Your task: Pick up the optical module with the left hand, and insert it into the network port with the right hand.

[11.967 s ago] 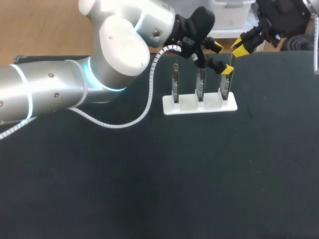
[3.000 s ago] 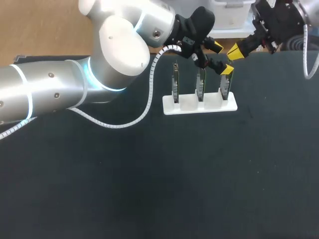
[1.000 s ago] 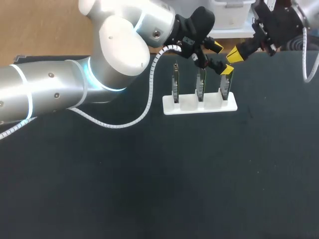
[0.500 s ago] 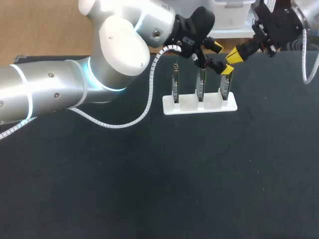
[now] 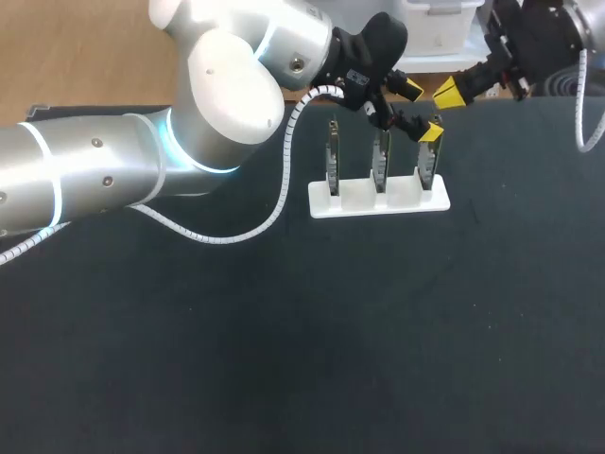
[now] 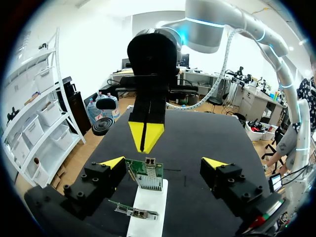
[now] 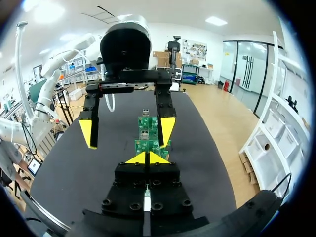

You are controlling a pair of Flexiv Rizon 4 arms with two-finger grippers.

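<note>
A flat black table [image 5: 284, 359] bears everything. The big silver left arm [image 5: 113, 170] with a glowing blue ring comes in over its far part. The black-and-silver right arm [image 5: 539, 38] enters at the far right corner.

A small white plastic rack [image 5: 378, 200] stands near the table's far edge. It holds three upright green circuit boards in a row: the left board [image 5: 333, 161], the middle board [image 5: 380, 161] and the right board [image 5: 427, 168].

The left gripper [image 5: 422, 111] hangs above the right board with its fingers spread wide. In the left wrist view that board [image 6: 146, 175] stands between the fingers and touches neither. A small metal network port [image 6: 148, 162] sits on its upper edge.

The right gripper [image 5: 449, 92] hangs just beyond the left one, apart from the boards. Its yellow tips [image 7: 147, 158] are pressed together. Whether anything is nipped between them I cannot tell, and I cannot pick out the optical module in any view.

Print on the boards is too small to read.

Half a second ago the right gripper was lower and nearer the right board. It has drawn back toward the far right. The left arm, rack and boards have not shifted.
</note>
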